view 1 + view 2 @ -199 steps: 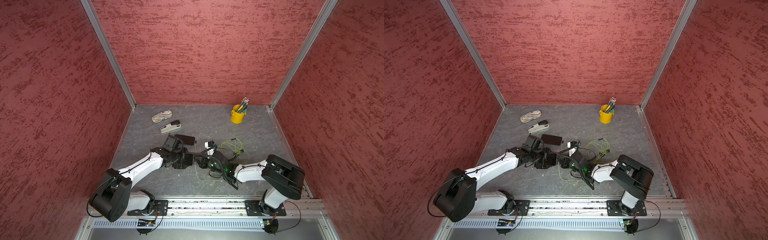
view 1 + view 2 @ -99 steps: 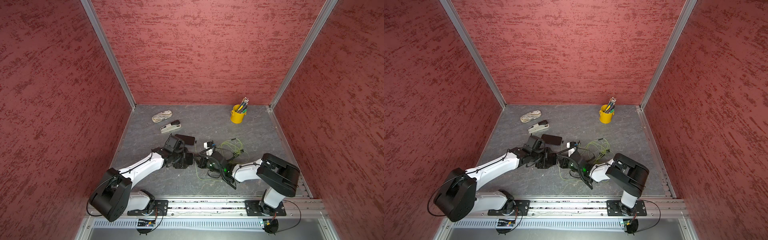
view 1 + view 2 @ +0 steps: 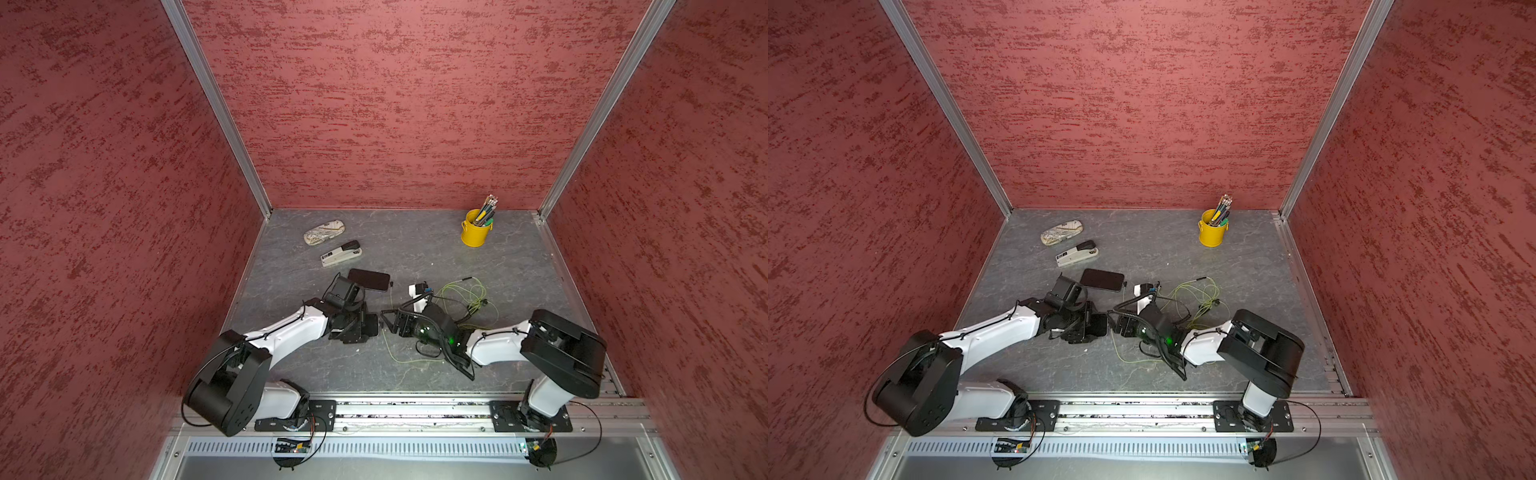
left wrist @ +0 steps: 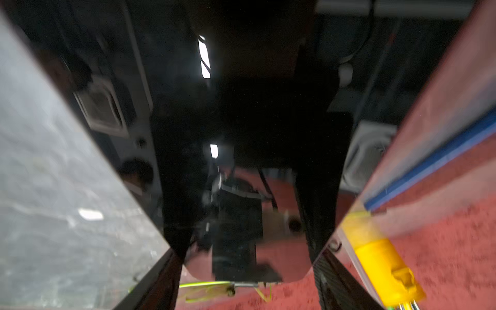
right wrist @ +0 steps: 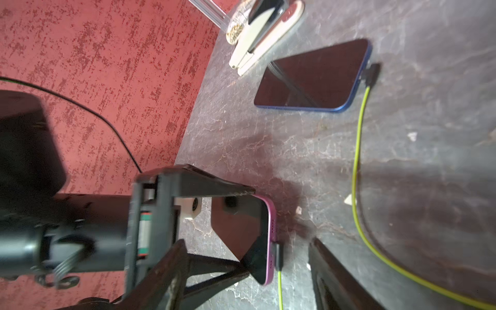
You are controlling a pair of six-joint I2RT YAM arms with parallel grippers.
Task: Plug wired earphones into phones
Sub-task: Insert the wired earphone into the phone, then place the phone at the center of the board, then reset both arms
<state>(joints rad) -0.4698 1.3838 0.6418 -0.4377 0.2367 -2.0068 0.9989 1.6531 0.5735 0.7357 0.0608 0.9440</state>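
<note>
The right fingers stand well apart and hold nothing. Between them, touching neither as far as the right wrist view shows, sits the small black plug of one yellow-green earphone cable, pushed into the end of the purple phone. The left fingers are clamped across that phone's long sides. Whether it rests on the table I cannot tell.

Beyond the left fingers the blue phone lies flat, with the second plug in its end. Its cable runs back just beside the right fingers.

Both insertions look done, so the step in hand seems to be letting go after the second plug. The next move probably calls for drawing the right fingers straight back along the plug's line without nudging it. Then the left fingers can lay the purple phone down and open.

Room is tight near the fingers. In a top view the earphone tangle lies behind the right fingers, and a thin cable loop sweeps across the table on the rail side. Either could catch on a sideways pull.

The stapler and patterned case sit past the blue phone. The yellow pen cup is well apart.
</note>
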